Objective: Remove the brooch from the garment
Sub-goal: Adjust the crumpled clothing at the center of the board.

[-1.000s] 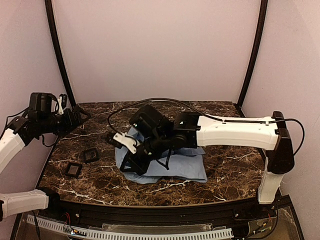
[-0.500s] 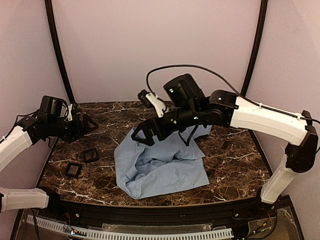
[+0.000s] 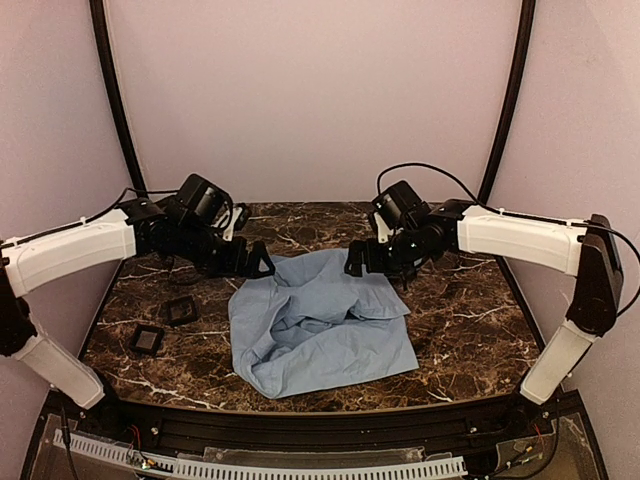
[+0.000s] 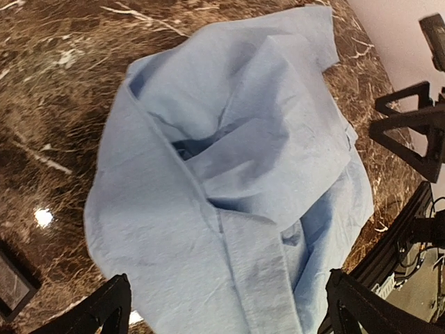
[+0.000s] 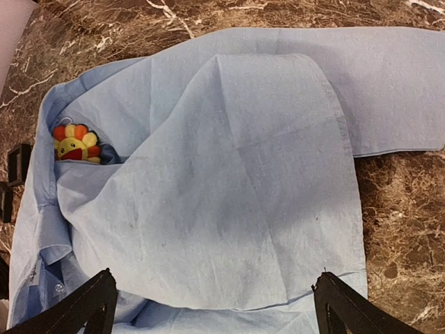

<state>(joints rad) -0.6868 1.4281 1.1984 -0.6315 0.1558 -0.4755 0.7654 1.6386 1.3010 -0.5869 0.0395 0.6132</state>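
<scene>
brooch [image 5: 76,144] in garment [image 5: 229,174] fold, pads [image 3: 181,309] to L

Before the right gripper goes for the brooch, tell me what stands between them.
Only cloth. The brooch sits in a hollow of the garment, with a fold lapping over its lower edge. The open right gripper hovers above the garment; nothing else visible lies between them.

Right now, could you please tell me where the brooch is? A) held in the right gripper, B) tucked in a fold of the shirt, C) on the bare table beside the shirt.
B: the right wrist view shows the brooch nestled in a fold of the blue garment, partly covered.
</scene>
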